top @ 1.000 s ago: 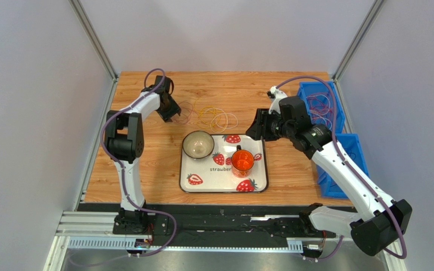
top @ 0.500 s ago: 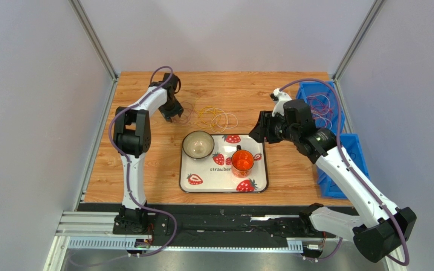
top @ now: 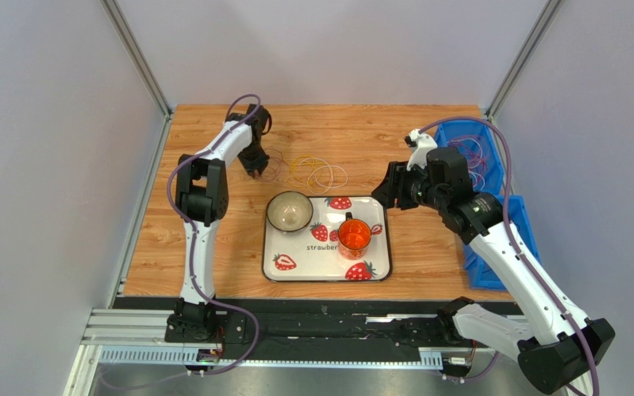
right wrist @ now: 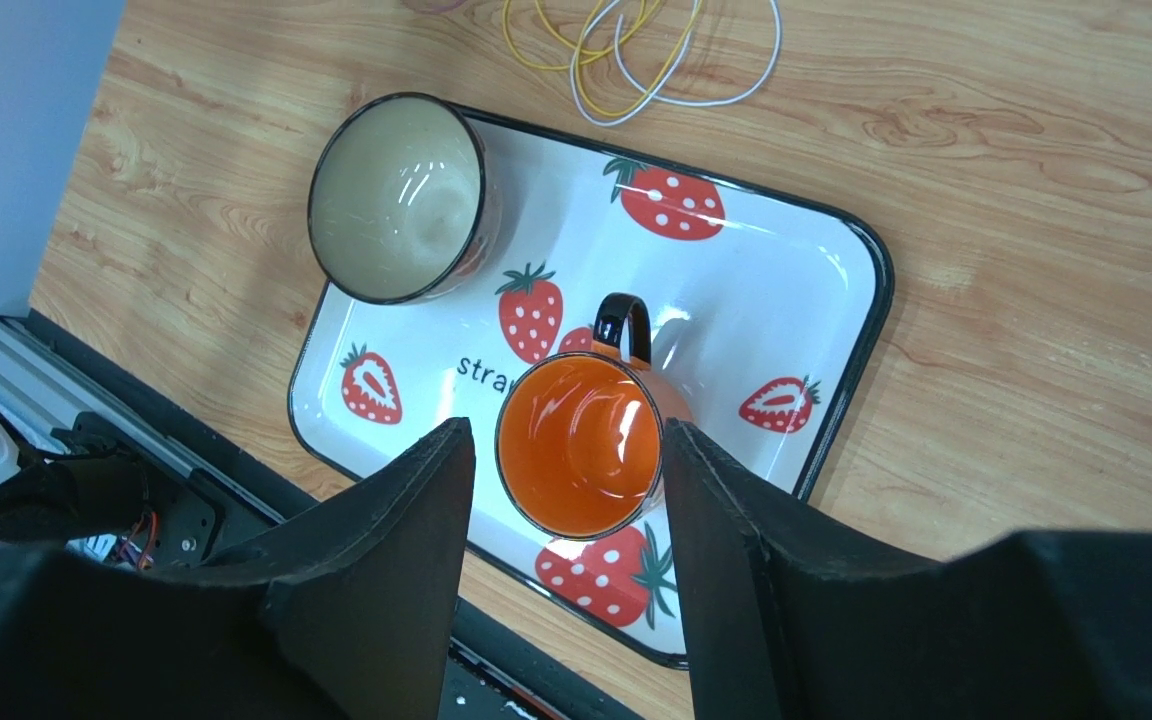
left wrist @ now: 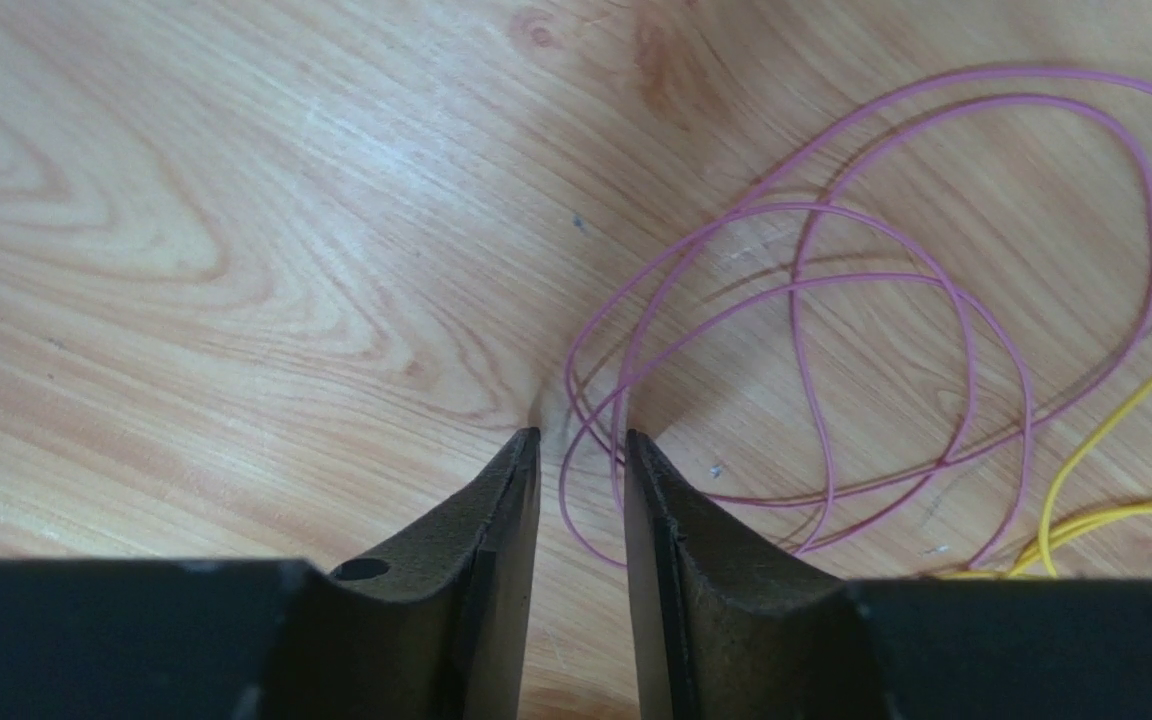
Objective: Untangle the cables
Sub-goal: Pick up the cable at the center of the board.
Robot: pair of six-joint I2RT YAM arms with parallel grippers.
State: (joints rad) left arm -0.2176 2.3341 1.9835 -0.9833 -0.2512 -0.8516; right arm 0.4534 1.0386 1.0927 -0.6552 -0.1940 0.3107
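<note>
Wooden table (left wrist: 237,225), purple cables (left wrist: 794,323) — strands between narrowly parted tips of left end effector (left wrist: 582,450)

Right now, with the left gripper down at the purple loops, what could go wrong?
The left gripper straddles crossing purple cables; closing may pinch several strands. They seem to overlap the yellow cables, so pulling could drag or tighten the tangle. Its tips sit near the table; thin wire might slip out.

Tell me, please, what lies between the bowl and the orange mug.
Only a strawberry painted on the tray; bowl and mug stand apart, as the right wrist view shows.
</note>
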